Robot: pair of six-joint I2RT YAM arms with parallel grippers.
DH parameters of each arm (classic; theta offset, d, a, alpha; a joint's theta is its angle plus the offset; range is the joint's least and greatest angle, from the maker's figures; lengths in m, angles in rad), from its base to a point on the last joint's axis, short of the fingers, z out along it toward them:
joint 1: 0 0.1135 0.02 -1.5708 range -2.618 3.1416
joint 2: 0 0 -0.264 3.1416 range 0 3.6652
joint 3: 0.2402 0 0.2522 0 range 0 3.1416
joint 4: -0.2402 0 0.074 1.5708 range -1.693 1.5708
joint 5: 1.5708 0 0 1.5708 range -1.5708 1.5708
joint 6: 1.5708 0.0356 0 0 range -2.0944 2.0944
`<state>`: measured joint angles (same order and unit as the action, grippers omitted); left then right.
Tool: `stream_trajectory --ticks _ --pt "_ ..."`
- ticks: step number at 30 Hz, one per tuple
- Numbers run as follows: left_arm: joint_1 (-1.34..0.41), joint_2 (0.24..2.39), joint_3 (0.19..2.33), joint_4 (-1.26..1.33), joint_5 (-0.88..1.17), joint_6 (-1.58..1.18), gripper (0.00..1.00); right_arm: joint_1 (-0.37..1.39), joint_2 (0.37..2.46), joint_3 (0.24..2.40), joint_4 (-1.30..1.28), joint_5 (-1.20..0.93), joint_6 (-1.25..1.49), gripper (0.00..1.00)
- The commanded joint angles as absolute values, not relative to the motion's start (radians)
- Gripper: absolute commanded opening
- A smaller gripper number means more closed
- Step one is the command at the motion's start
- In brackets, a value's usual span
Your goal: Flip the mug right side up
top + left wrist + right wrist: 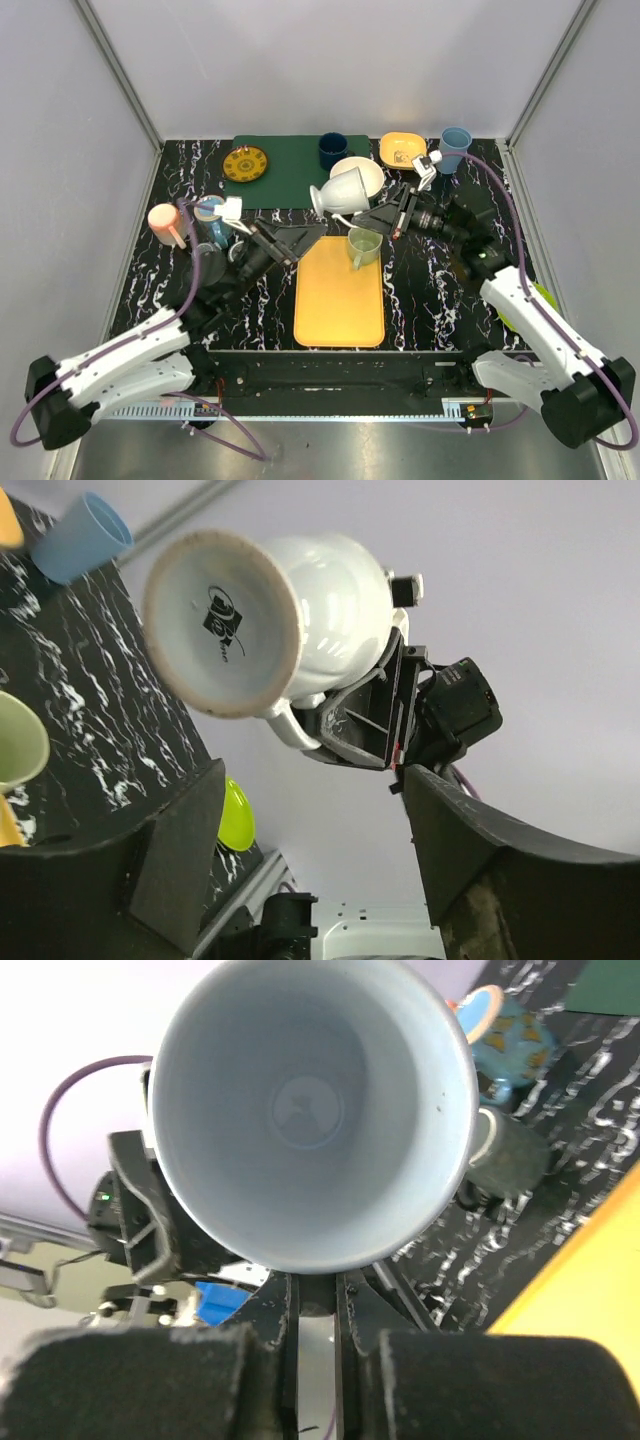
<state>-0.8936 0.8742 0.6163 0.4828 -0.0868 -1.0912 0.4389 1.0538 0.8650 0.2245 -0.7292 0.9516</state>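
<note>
**Mug held sideways in the air by its handle, upright turn not yet made**

My right gripper [315, 1298] is clamped tight on the handle of the white footed mug [310, 1110]. In its wrist view the open mouth faces straight back at the camera. My left gripper [320, 850] stands with its jaws wide apart and holds nothing. From its wrist view I look at the mug's stamped foot, which is clear of both fingers [175, 865].

From above, the mug hangs on its side over the middle of the table [440, 290], foot toward the left arm. It is just behind the yellow tray [340, 300] and the green mug [364, 246] at the tray's far edge.

I judge the turn about half made, with the mug off the surface and neither inverted nor upright. Next I'd pull the left arm clear, tip the right gripper to point down until the mouth faces up, then lower the foot flat onto bare table. A handle-only pinch may let the mug swing, so I'd go slowly.
</note>
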Motion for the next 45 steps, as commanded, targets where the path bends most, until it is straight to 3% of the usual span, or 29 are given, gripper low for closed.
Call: stream_trajectory --ticks 1,5,8,17,23,35,45 --pt "-0.893 0.675 0.589 0.263 -0.257 -0.967 0.77 0.442 0.973 1.032 -0.115 -0.623 0.665 0.0" --pt "-0.893 0.522 0.592 0.014 -0.392 -0.913 0.8 0.469 1.017 1.148 -0.425 -0.514 0.502 0.0" --pt "-0.894 0.473 0.62 -0.184 -0.474 -0.893 0.79 0.622 1.081 1.231 -0.581 -0.292 0.371 0.0" --pt "-0.893 0.41 0.653 -0.406 -0.584 -0.907 0.74 0.911 1.314 1.275 -0.609 0.133 0.33 0.0" --pt "-0.893 0.373 0.661 -0.459 -0.641 -0.916 0.74 0.937 1.445 1.264 -0.536 0.314 0.382 0.0" --pt "-0.893 0.328 0.634 -0.485 -0.653 -0.937 0.74 0.937 1.675 1.302 -0.425 0.411 0.417 0.0" --pt "-0.893 0.331 0.629 -0.489 -0.647 -0.937 0.74 0.91 1.75 1.304 -0.419 0.448 0.425 0.0"
